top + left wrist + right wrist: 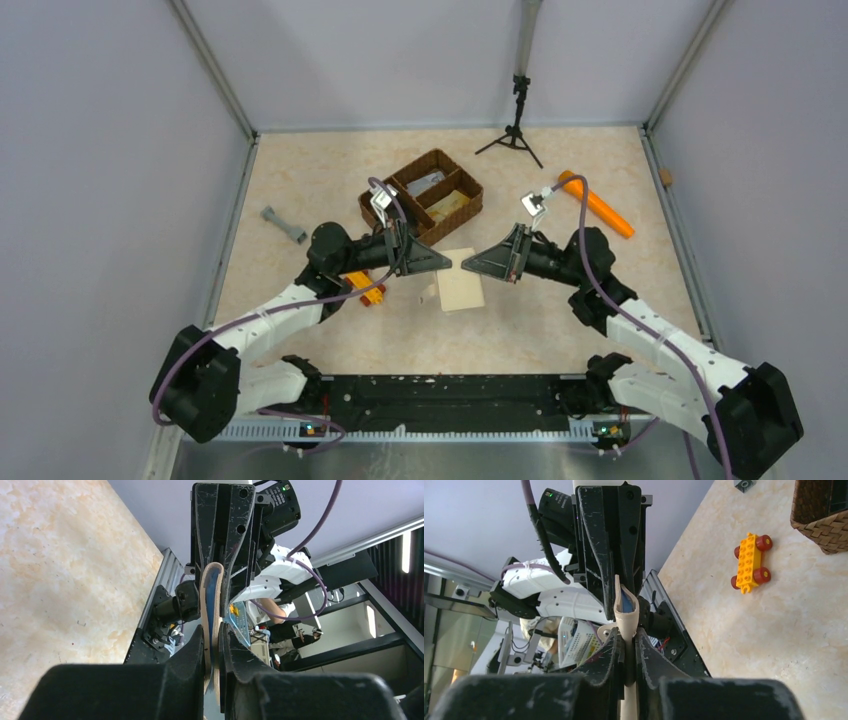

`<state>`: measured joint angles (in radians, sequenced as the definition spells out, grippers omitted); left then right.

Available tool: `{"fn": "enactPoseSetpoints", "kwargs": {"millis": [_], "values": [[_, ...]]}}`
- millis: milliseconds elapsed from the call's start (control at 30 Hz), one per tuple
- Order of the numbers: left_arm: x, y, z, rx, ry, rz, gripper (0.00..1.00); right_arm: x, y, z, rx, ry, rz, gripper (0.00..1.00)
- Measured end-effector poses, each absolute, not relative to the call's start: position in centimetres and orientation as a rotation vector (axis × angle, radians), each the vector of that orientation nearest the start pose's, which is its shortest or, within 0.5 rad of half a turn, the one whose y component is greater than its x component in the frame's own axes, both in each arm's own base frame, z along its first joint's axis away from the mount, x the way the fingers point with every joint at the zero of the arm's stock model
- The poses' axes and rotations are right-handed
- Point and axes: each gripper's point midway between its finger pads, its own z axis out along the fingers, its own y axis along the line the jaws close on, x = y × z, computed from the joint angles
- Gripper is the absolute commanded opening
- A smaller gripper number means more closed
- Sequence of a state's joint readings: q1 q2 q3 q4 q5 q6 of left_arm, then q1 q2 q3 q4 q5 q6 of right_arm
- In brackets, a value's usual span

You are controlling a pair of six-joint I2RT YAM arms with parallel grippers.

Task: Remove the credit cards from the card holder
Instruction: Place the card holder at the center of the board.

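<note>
Top view: the left gripper point(448, 262) and the right gripper point(467, 265) meet tip to tip at the middle of the table point(540, 330). Both pinch the far edge of the beige card holder point(462, 290), which hangs between them above the table and reaches toward 6 o'clock. A brown wicker tray point(425, 195) sits at 11 o'clock from the holder, with a tan flat thing in one compartment; I cannot tell whether it is a card. A yellow toy car point(365, 287) lies at 9 o'clock of the holder, under the left arm. An orange stick point(595, 203) lies at 2 o'clock and a small tripod point(515, 130) at 12 o'clock by the back wall.

Left wrist view: the left gripper point(213, 640) is pressed onto the card holder point(206, 605), seen edge-on with blue lining showing. The right gripper point(216, 577) clamps the same holder from 12 o'clock.

Right wrist view: the right gripper point(626, 642) is squeezed onto the holder's beige edge point(626, 617), a sliver of blue showing inside. The left gripper point(623, 582) grips it from 12 o'clock. The toy car point(751, 562) lies at 2 o'clock, the tray's corner point(819, 510) beyond it. No cards are discernible.
</note>
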<state>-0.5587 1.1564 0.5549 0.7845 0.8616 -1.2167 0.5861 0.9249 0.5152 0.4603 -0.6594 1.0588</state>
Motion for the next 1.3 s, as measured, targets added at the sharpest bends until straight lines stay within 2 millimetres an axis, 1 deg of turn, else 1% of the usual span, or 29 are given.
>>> {"fn": "enactPoseSetpoints", "kwargs": {"millis": [33, 67, 100, 133, 200, 233, 267, 333, 367, 400, 433, 467, 500, 533, 567, 600, 700, 733, 800, 833, 867, 900, 933, 967, 1000, 1033, 1100, 1167, 1300], "values": [[17.7, -29.8, 28.1, 0.321, 1.791, -1.954, 0.05, 17.5, 28.0, 27.1, -0.2, 1.827, 1.735, 0.46], [17.7, -29.8, 28.1, 0.322, 1.789, -1.955, 0.05, 17.5, 28.0, 27.1, -0.197, 1.831, 1.737, 0.57], [17.6, -29.8, 28.2, 0.326, 1.784, -1.958, 0.05, 17.5, 28.0, 26.9, -0.197, 1.836, 1.736, 0.63], [17.6, -29.8, 28.4, 0.329, 1.776, -1.959, 0.05, 17.4, 28.0, 26.8, -0.198, 1.841, 1.735, 0.65], [17.7, -29.7, 28.7, 0.329, 1.759, -1.954, 0.05, 17.3, 28.0, 26.6, -0.209, 1.846, 1.733, 0.66], [17.7, -29.6, 28.7, 0.326, 1.756, -1.952, 0.05, 17.1, 27.9, 26.6, -0.213, 1.849, 1.736, 0.62], [17.9, -29.5, 28.9, 0.321, 1.75, -1.948, 0.05, 17.0, 27.9, 26.4, -0.215, 1.851, 1.737, 0.49], [18.0, -29.3, 29.2, 0.313, 1.736, -1.94, 0.05, 16.6, 27.8, 26.1, -0.225, 1.856, 1.742, 0.2], [18.1, -29.3, 29.3, 0.311, 1.729, -1.937, 0.05, 16.4, 27.7, 26.0, -0.232, 1.857, 1.747, 0.12], [18.3, -29.2, 29.4, 0.306, 1.726, -1.933, 0.05, 16.2, 27.7, 26.0, -0.235, 1.858, 1.757, 0.08], [18.4, -29.1, 29.3, 0.301, 1.728, -1.93, 0.05, 16.1, 27.7, 26.0, -0.239, 1.855, 1.763, 0.1], [18.5, -29.1, 29.2, 0.294, 1.732, -1.928, 0.06, 16.0, 27.7, 26.1, -0.243, 1.848, 1.771, 0.23], [18.5, -29.0, 29.2, 0.289, 1.738, -1.927, 0.06, 15.9, 27.7, 26.2, -0.247, 1.843, 1.776, 0.42], [18.6, -29.0, 29.1, 0.287, 1.739, -1.926, 0.06, 15.8, 27.7, 26.4, -0.252, 1.838, 1.781, 0.54], [18.7, -29.0, 29.1, 0.282, 1.738, -1.923, 0.06, 15.7, 27.7, 26.4, -0.255, 1.837, 1.786, 0.61], [18.9, -28.9, 29.2, 0.271, 1.735, -1.917, 0.06, 15.6, 27.7, 26.3, -0.264, 1.838, 1.787, 0.64], [19.7, -28.6, 29.1, 0.237, 1.731, -1.898, 0.06, 15.2, 27.6, 25.7, -0.283, 1.858, 1.786, 0.67], [20.0, -28.6, 29.0, 0.226, 1.733, -1.893, 0.06, 15.1, 27.6, 25.3, -0.286, 1.866, 1.781, 0.63], [20.5, -28.5, 28.8, 0.203, 1.738, -1.885, 0.06, 14.9, 27.5, 24.5, -0.292, 1.89, 1.776, 0.29], [20.7, -28.5, 28.6, 0.194, 1.743, -1.882, 0.06, 14.8, 27.5, 24.1, -0.3, 1.898, 1.769, 0.15], [20.9, -28.5, 28.5, 0.186, 1.749, -1.88, 0.07, 14.8, 27.4, 23.7, -0.299, 1.909, 1.766, 0.12], [21.0, -28.6, 28.2, 0.181, 1.756, -1.881, 0.07, 14.7, 27.4, 23.3, -0.296, 1.922, 1.76, 0.17], [21.1, -28.7, 27.9, 0.176, 1.768, -1.882, 0.07, 14.8, 27.4, 23.0, -0.288, 1.934, 1.754, 0.3], [21.2, -28.8, 27.6, 0.172, 1.779, -1.884, 0.08, 14.8, 27.3, 22.7, -0.281, 1.945, 1.749, 0.51], [21.4, -28.9, 27.2, 0.166, 1.794, -1.886, 0.08, 14.8, 27.3, 22.5, -0.281, 1.953, 1.74, 0.78], [21.5, -29.0, 26.8, 0.159, 1.808, -1.887, 0.08, 14.9, 27.3, 22.3, -0.278, 1.958, 1.73, 0.91], [21.8, -29.2, 26.0, 0.153, 1.836, -1.886, 0.08, 15.3, 27.2, 21.8, -0.268, 1.97, 1.696, 0.94], [22.2, -29.4, 25.0, 0.148, 1.873, -1.866, 0.08, 16.0, 26.8, 20.7, -0.234, 2.02, 1.612, 0.95], [23.7, -29.8, 22.3, 0.128, 1.974, -1.777, 0.08, 18.3, 24.9, 18.8, -0.131, 2.121, 1.331, 0.95]]}}
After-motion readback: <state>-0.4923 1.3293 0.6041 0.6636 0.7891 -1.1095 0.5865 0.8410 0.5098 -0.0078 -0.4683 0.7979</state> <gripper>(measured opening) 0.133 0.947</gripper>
